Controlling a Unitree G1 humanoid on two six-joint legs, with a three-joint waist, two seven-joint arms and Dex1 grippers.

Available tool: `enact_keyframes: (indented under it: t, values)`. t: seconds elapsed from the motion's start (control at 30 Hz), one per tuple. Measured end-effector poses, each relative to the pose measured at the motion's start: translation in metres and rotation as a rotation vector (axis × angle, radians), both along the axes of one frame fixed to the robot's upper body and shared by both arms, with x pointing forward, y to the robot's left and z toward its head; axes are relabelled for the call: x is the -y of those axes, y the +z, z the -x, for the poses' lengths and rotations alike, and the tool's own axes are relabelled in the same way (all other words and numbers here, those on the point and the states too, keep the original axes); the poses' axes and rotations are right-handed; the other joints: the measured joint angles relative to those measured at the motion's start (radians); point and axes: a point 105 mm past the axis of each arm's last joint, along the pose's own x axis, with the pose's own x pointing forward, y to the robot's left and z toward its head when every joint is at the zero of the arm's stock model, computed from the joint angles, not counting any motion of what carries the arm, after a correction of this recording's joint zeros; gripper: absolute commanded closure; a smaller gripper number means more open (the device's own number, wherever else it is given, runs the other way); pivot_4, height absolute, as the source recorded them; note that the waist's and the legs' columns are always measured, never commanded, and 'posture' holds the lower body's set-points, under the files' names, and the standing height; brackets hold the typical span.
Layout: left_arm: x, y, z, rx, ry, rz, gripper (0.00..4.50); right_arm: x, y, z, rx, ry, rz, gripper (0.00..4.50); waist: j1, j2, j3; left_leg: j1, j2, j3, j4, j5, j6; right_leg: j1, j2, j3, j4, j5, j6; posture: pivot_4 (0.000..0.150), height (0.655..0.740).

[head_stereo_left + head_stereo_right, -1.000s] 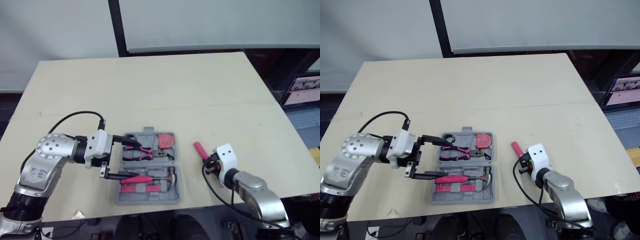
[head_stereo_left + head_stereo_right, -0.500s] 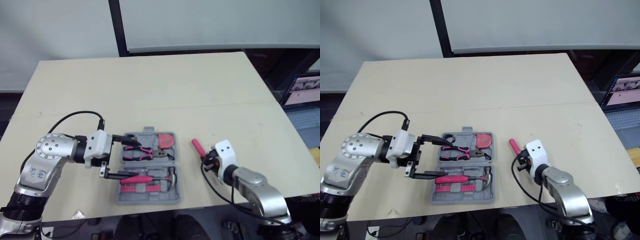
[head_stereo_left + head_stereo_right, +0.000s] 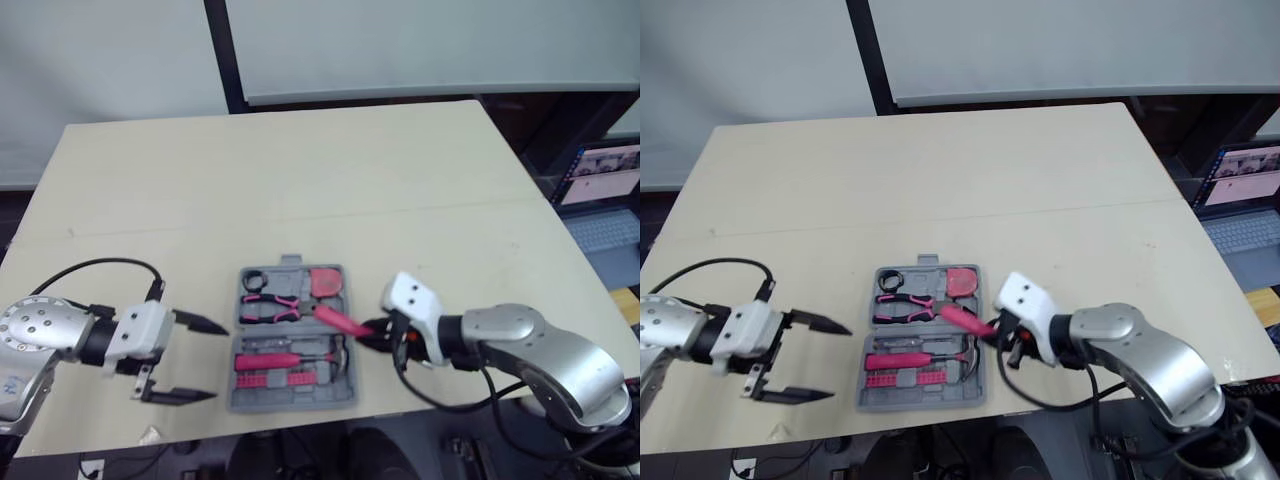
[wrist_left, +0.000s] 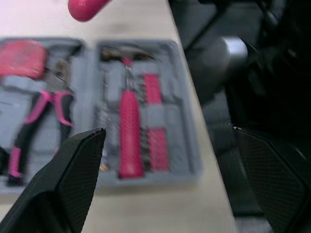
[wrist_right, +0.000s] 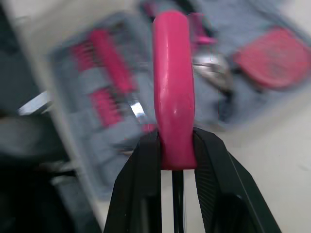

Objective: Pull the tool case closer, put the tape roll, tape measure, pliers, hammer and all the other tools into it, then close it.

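Note:
The grey tool case lies open near the table's front edge. In it are pink-handled pliers, a red tape measure, a small black ring, a hammer and a strip of red bits. My right gripper is shut on a pink-handled tool, whose handle reaches over the case's right side. In the right wrist view the pink handle sits clamped between the two fingers. My left gripper hangs open just left of the case, holding nothing.
The far half of the beige table is bare. A laptop stands off the table's right edge. The case sits close to the front edge, with a small scrap at the front left.
My left gripper has drawn back to the left, off the case. My right gripper has carried the pink-handled tool leftward to the case's right side.

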Motion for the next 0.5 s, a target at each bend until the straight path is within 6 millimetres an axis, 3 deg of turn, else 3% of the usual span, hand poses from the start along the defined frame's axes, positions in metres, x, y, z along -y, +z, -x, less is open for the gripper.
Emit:
enact_keyframes:
  t: [0.23, 0.37, 0.5]
  values:
    - [-0.019, -0.018, 0.011, 0.022, -0.038, -0.098, 0.0, -0.055, -0.024, 0.038, -0.101, 0.277, 0.105, 4.1, -0.003, -0.002, -0.001, 0.0, 0.0, -0.001, 0.0, 0.0, 0.001, -0.002, -0.001, -0.001, 0.001, 0.0, -0.002, 0.15, 0.74]
    - [-0.015, -0.017, 0.007, 0.034, -0.046, -0.096, 0.0, -0.082, -0.034, 0.021, -0.065, 0.218, 0.147, 4.1, -0.004, -0.003, -0.002, -0.001, 0.0, -0.001, -0.001, 0.0, 0.001, -0.003, -0.002, -0.002, 0.003, 0.0, -0.003, 0.15, 0.74]
    - [-0.02, -0.022, 0.007, 0.017, -0.024, -0.101, 0.0, -0.09, -0.039, 0.015, -0.041, 0.218, 0.202, 4.1, -0.005, -0.004, -0.003, -0.001, 0.0, -0.001, -0.001, 0.0, 0.002, -0.007, -0.002, -0.003, 0.003, 0.0, -0.004, 0.15, 0.74]
